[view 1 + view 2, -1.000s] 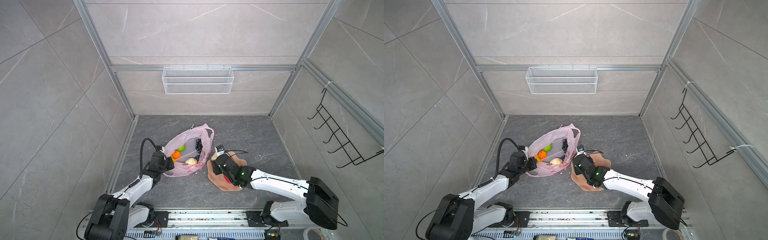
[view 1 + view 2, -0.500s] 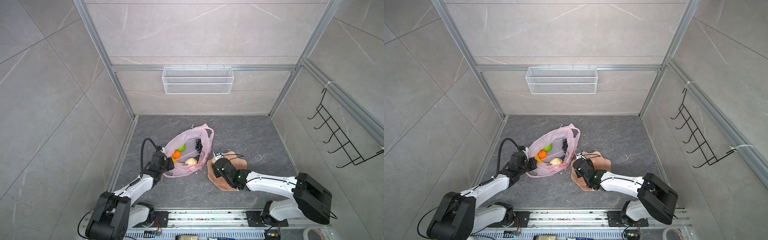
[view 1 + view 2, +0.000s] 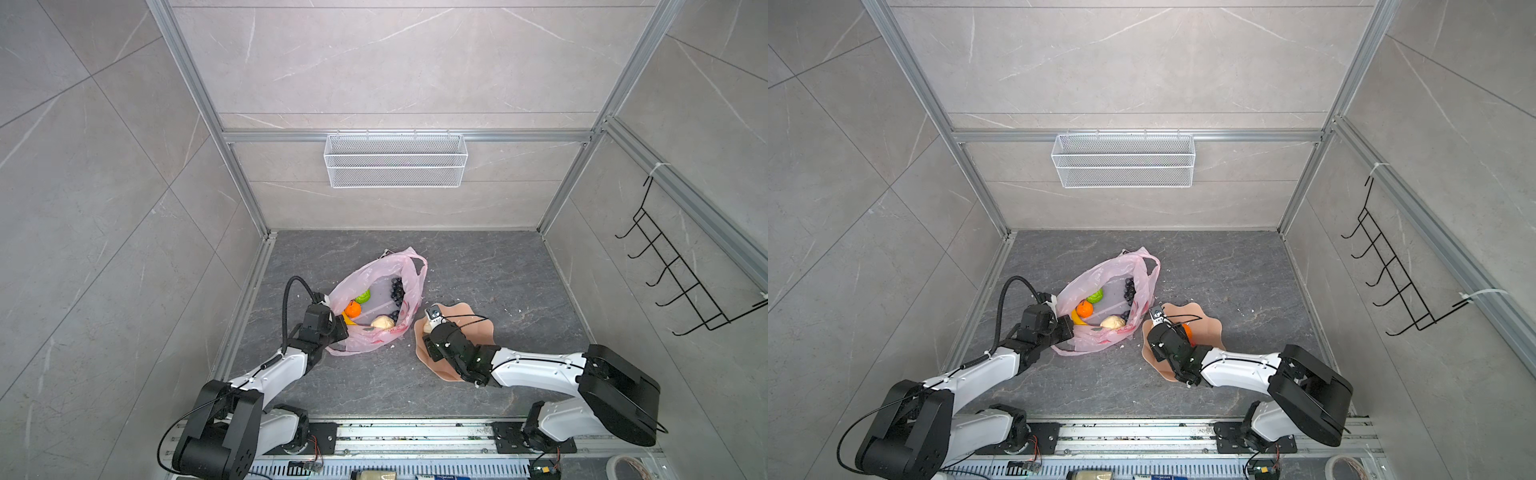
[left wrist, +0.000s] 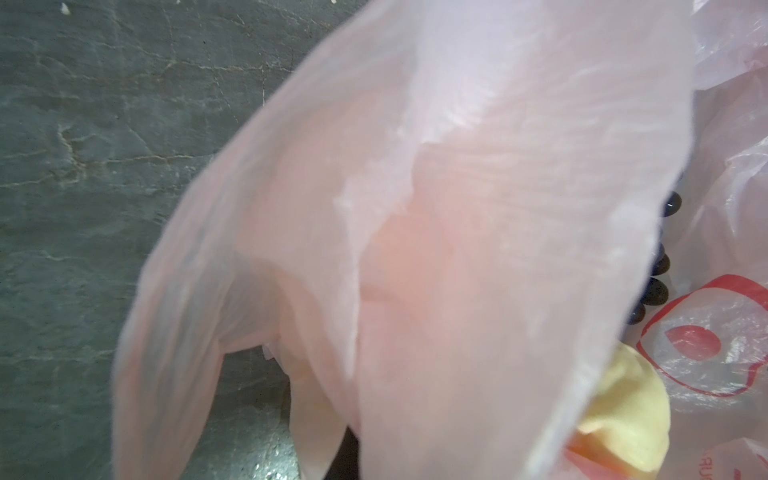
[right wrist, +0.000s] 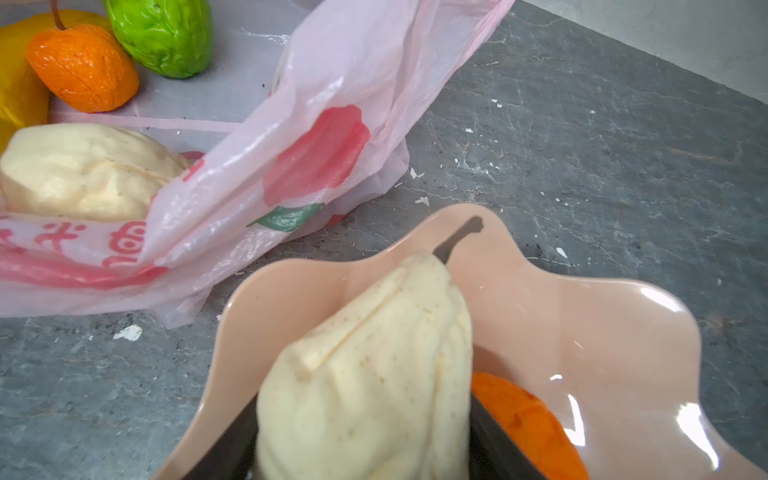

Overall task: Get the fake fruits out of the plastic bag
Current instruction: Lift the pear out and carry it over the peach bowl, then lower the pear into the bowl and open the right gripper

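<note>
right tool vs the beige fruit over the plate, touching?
Touching. The right wrist view shows the beige fruit pinched between the right tool's dark fingers, both pressed against its sides.

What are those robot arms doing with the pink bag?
They're unpacking the plastic bag. The left gripper pinches its edge, while the right gripper has a beige fruit between its fingers over the plate, where an orange already lies. A green fruit, another orange, grapes and a second beige fruit remain inside.
</note>
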Available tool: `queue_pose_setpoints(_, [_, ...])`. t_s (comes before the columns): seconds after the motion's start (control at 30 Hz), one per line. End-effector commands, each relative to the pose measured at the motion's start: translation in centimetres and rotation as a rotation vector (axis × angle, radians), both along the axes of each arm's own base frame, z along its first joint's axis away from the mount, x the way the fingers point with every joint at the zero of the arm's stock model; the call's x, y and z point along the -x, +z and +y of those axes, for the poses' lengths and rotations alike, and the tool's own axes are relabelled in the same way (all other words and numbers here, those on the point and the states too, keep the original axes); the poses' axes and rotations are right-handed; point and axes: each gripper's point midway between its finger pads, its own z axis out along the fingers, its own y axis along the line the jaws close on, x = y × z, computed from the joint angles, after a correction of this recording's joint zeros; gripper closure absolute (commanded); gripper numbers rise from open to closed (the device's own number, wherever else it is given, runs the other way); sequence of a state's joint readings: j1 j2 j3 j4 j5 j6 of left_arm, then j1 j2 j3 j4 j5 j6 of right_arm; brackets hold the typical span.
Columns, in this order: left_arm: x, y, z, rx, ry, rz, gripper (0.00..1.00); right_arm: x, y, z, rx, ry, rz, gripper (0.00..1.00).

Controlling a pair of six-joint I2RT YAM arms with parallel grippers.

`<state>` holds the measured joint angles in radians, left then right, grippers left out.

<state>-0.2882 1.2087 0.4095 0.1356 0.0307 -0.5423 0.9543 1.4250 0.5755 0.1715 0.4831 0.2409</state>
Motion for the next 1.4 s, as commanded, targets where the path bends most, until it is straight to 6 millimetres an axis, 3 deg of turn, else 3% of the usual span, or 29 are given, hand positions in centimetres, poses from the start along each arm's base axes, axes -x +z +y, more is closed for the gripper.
queue_pose_setpoints(0.0, [-0.9,1.7,-0.2,-0.008,-0.011,-0.059,0.96,0.3,-0.1,0.2,0.014,0.015,-0.016,0.35])
queue_pose_setpoints(0.3, [-0.9,1.7,-0.1,-0.013,-0.011,-0.060,0.95,0.7,0.0,0.2,0.004,0.030,-0.008,0.28])
queue_pose_setpoints(0.77, [-0.9,1.6,-0.1,-0.018,-0.009,-0.054,0.94,2.3,-0.1,0.4,-0.029,0.052,0.033,0.40])
queue_pose_setpoints(0.87, [-1.0,1.5,-0.1,-0.019,-0.009,-0.053,0.94,2.8,0.0,0.0,-0.010,0.035,0.027,0.34])
queue_pose_setpoints(1.07, [-1.0,1.5,-0.1,-0.018,-0.011,-0.052,0.94,3.2,-0.3,-1.4,0.021,-0.029,0.026,0.36])
queue_pose_setpoints(1.37, [-0.9,1.5,0.0,-0.022,-0.007,-0.055,0.93,3.8,-0.3,-1.7,0.057,-0.060,0.001,0.29])
